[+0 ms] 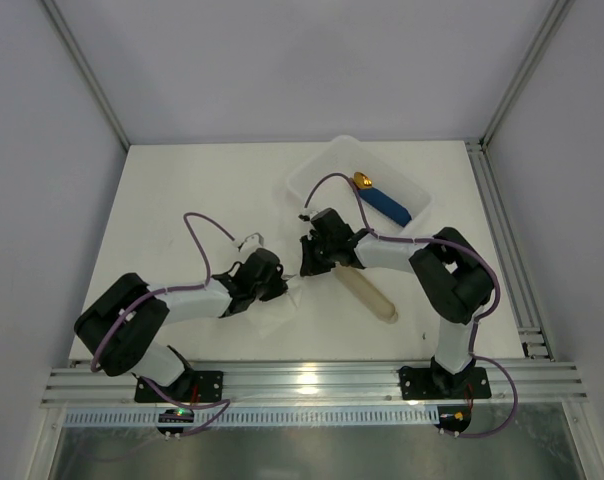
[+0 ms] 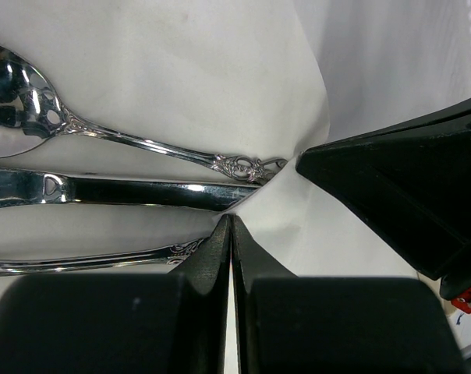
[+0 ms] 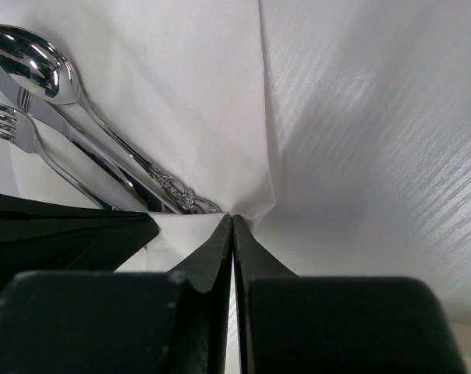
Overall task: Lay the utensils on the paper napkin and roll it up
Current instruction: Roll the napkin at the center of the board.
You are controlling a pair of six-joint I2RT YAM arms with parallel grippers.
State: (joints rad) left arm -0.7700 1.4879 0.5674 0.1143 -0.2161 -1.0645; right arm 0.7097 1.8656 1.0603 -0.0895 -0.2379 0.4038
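The utensils (image 2: 142, 191), a silver spoon, knife and fork, lie side by side on the paper napkin (image 2: 220, 78). The napkin's edge is pulled up over the handle ends. My left gripper (image 2: 231, 219) is shut, pinching that raised edge. The right gripper (image 3: 232, 217) is shut on the same napkin (image 3: 204, 101) edge close beside it, with the utensils (image 3: 64, 125) beyond its tips. In the top view the left gripper (image 1: 288, 285) and the right gripper (image 1: 304, 270) meet at the table's middle and hide the cutlery. Only a corner of the napkin (image 1: 274, 318) shows there.
A white plastic tray (image 1: 317, 170) at the back right holds a blue-handled, gold-tipped piece (image 1: 382, 203). A beige oblong sleeve (image 1: 370, 295) lies just right of the grippers. The right gripper's black finger (image 2: 399, 187) crowds the left wrist view.
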